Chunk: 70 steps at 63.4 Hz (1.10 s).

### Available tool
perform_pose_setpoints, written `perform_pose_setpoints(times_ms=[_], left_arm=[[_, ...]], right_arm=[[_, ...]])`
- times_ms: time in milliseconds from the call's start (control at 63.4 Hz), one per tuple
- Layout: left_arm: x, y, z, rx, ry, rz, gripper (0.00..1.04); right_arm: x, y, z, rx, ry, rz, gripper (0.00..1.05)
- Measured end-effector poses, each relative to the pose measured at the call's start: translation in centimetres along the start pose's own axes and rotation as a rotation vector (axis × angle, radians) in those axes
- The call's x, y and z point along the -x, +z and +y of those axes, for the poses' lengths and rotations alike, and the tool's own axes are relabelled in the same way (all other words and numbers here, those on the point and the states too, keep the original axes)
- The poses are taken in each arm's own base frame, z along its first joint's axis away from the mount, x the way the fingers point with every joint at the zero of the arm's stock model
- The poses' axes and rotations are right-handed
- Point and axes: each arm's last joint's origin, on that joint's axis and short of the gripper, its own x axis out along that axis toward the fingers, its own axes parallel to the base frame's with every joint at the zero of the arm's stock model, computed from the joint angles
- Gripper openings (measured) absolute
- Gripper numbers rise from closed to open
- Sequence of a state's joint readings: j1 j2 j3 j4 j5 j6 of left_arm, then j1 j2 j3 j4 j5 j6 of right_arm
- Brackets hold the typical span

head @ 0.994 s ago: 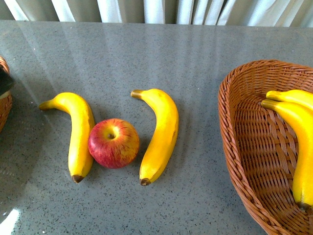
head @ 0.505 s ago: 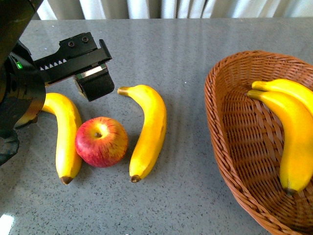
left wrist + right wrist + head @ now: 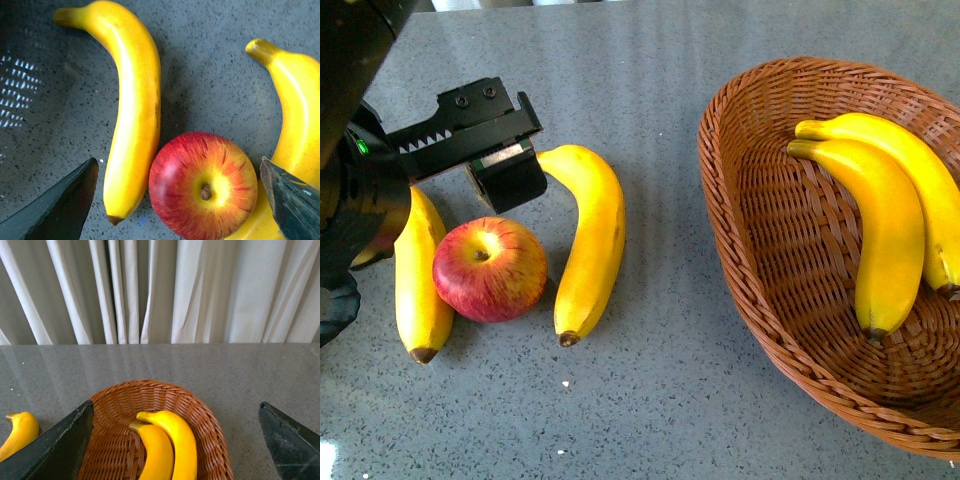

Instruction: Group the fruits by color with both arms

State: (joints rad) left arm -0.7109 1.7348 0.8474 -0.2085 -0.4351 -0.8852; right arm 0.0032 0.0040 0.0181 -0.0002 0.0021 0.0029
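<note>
The left fingers [image 3: 60, 205] are hovering, spread wide, over the apple [image 3: 490, 268] lying between two bananas [image 3: 590, 240] on the desk [image 3: 660, 400], seemingly to grab it. The right fingers [image 3: 55, 445] are hanging released, pointing toward the basket [image 3: 760, 290].

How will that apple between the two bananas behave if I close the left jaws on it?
The apple is round and glossy, so it may slip or roll if squeezed off-centre. It looks rigid and will probably keep its shape. It sits tight between the bananas, so lifting it could nudge them.
</note>
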Motion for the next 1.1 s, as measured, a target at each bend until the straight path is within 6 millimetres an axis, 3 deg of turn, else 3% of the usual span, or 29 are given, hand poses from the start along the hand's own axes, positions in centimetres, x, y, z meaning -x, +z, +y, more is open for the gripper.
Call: perform_pose_setpoints(times_ms=[395,1105], left_arm=[[-0.1,0.0,-0.5,-0.07,-0.076,0.031,0.96],[-1.5,-1.1,-0.7,-0.132,-0.05,0.081,0.96]], right_arm=[[0.0,0.0,0.0,0.0,0.0,0.0,0.96],[0.0,0.0,0.0,0.0,0.0,0.0,0.96]])
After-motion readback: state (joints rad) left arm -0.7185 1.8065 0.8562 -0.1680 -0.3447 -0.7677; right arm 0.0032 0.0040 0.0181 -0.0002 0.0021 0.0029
